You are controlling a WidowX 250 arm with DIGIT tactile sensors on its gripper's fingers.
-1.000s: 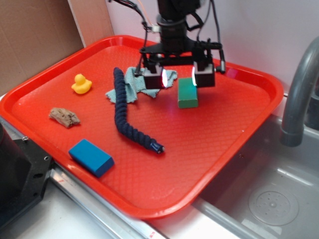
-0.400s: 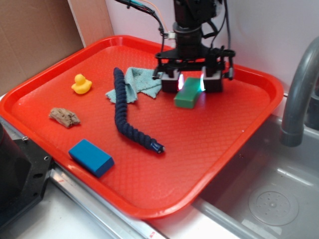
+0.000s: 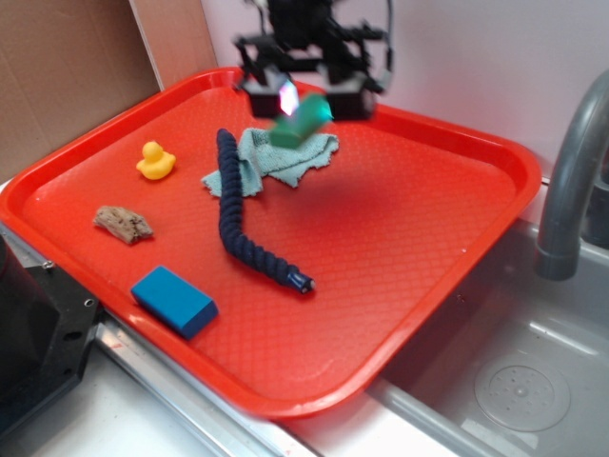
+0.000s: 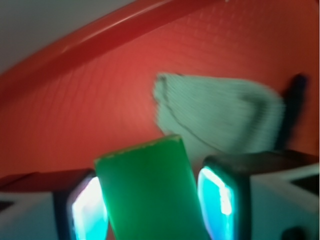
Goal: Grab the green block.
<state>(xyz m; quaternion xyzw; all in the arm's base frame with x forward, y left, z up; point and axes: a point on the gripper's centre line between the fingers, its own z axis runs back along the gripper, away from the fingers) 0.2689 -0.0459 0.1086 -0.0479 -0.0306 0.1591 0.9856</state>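
Your small solid green rectangular block is off the red plastic tray, tilted and clamped between the two pads of the black gripper; the wrist view shows each pad pressed against a side of it. It hangs above the pale teal crumpled cloth, toward the tray's 12 o'clock edge. From the block, the dark blue twisted rope lies at 7 o'clock. The grab looks done; only holding firm appears left.
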